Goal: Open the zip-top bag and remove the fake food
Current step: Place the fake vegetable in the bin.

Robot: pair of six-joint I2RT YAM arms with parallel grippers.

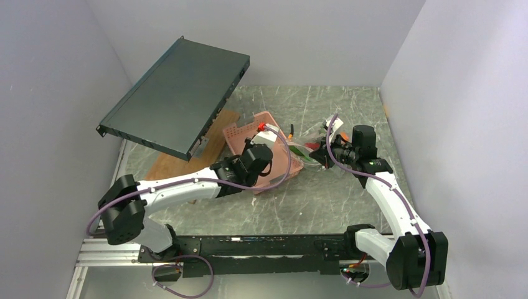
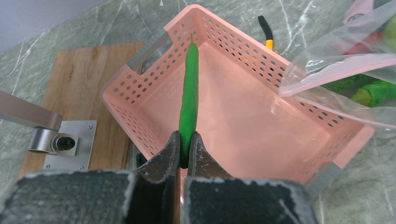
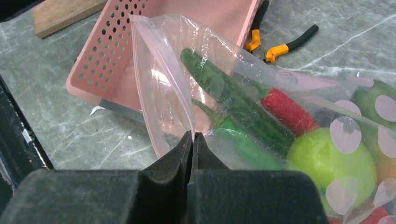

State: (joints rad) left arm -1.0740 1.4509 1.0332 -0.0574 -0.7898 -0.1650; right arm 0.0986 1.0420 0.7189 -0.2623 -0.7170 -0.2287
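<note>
Left pincer (image 2: 186,143): jaws clamped on the near end of one long green pod (image 2: 189,93). The pod points away over the inside of the pink basket (image 2: 140,116). Cannot tell whether its far tip touches the basket.

Right pincer (image 3: 192,140): jaws together on a thin fold of the zip-top bag (image 3: 159,93) at its pink strip, holding the mouth up just beside the basket.

Inside the bag: more green pods (image 3: 233,100), a red piece (image 3: 287,109) and a lime-green apple (image 3: 322,158).

Beyond, on the table (image 1: 311,205): pliers (image 3: 280,46) and a wooden board (image 2: 74,93).

Risks (judgement):
- The pod is gripped at one end only, so it could pivot or slip. Let go near the far wall, it may tip over the rim.
- The bag is held by a small pinch of slick film. If it slides free, the mouth folds shut.
- The round apple would roll if the bag sags open towards the table.
</note>
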